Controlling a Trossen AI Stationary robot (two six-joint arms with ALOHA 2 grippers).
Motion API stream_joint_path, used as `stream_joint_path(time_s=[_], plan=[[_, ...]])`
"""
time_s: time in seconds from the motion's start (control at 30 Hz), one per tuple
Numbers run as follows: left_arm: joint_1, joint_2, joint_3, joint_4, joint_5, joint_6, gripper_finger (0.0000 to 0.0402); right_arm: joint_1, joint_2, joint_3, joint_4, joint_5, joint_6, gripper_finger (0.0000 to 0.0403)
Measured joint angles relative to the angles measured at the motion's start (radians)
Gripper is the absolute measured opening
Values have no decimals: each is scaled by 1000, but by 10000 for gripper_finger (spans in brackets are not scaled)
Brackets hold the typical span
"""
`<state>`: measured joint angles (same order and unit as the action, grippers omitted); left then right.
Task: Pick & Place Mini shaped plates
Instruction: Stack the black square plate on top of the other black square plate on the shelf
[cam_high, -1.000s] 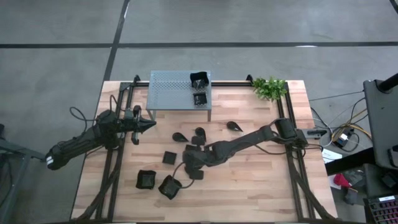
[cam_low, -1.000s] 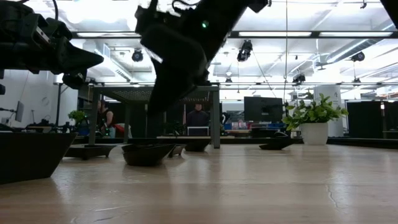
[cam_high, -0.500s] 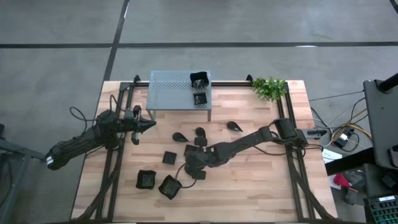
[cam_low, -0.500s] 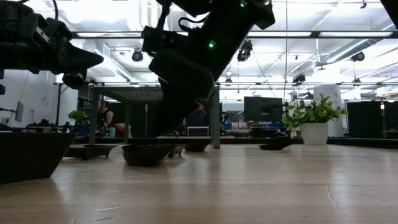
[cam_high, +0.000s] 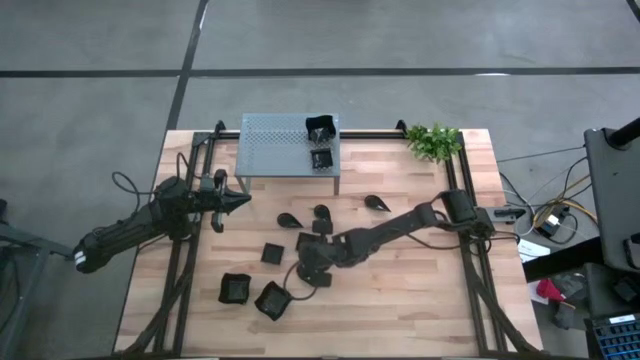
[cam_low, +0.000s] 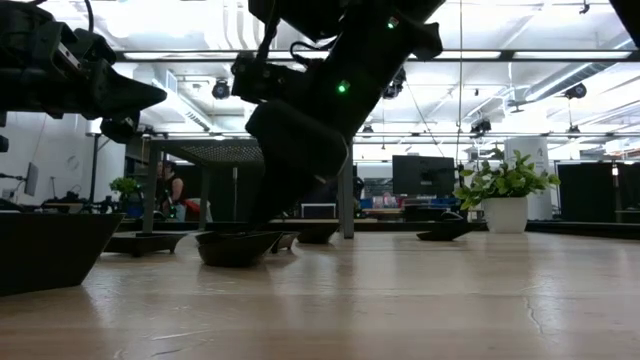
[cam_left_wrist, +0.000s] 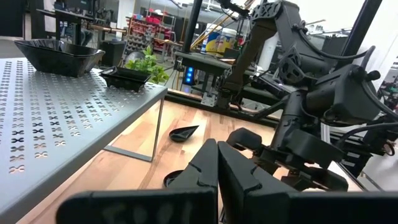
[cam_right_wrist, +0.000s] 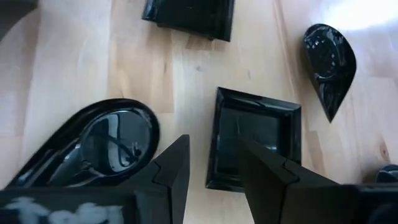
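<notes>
Two black dishes sit on the grey perforated shelf (cam_high: 287, 142) at the desk's (cam_high: 400, 300) far edge, and the other mini shaped plates (cam_high: 272, 253) lie scattered mid-desk. Right gripper (cam_right_wrist: 211, 163) hangs low over them, fingers released and spread astride the near rim of a small square plate (cam_right_wrist: 256, 138), a teardrop plate (cam_right_wrist: 93, 149) just beside. Left gripper (cam_high: 243, 200) waits near the shelf, fingers clenched on nothing.

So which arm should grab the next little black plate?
The right one, probably. Its pincer is open and hangs right over a small square plate in the middle of the table. The left pincer is shut and waits by the grey shelf.
</notes>
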<state>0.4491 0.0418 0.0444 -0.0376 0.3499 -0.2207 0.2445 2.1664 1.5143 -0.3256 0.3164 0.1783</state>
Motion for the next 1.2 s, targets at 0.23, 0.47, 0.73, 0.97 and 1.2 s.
stream_joint_path(time_s=[0.23, 0.47, 0.73, 0.97, 1.2], plan=[[0, 0, 0, 0, 0, 0, 3, 0, 2, -14, 12, -1, -2, 115], [0, 0, 0, 0, 0, 0, 3, -1, 2, -40, 40, -2, -3, 115], [0, 0, 0, 0, 0, 0, 3, -1, 2, -52, 63, -1, -7, 104], [0, 0, 0, 0, 0, 0, 3, -3, 10, -58, 53, -2, -2, 56], [0, 0, 0, 0, 0, 0, 3, -3, 7, -41, 43, 2, -7, 11]])
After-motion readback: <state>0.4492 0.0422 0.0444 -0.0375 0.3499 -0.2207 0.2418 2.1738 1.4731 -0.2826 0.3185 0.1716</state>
